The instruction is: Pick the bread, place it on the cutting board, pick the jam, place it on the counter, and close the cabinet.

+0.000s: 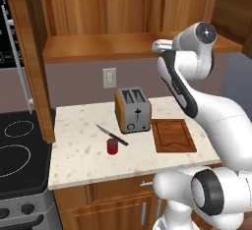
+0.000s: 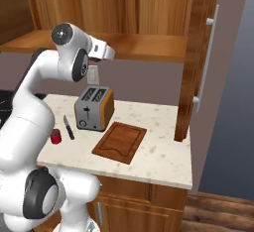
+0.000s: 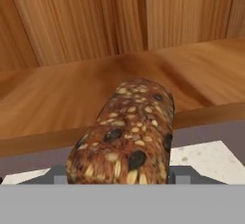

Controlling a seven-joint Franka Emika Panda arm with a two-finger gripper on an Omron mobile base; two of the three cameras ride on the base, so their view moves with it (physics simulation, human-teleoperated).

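Hand view: gripper (image 3: 119, 179) clamped on bread (image 3: 127, 132) before open cabinet (image 3: 86, 36) shelf. One jam (image 1: 112, 146) on counter (image 1: 78, 160), one cutting board (image 1: 172, 135) bare.

The left base view looks forward and down from behind the arm's left, the pale speckled stone counter (image 1: 83, 150) at mid distance. The right base view looks likewise from the right. Both share the silver two-slot toaster (image 1: 133, 110) and the reddish-brown grooved wooden cutting board (image 2: 119, 142). The hand view sits very close, facing the brown wooden wall cabinet (image 3: 95, 22) toward 12 o'clock.
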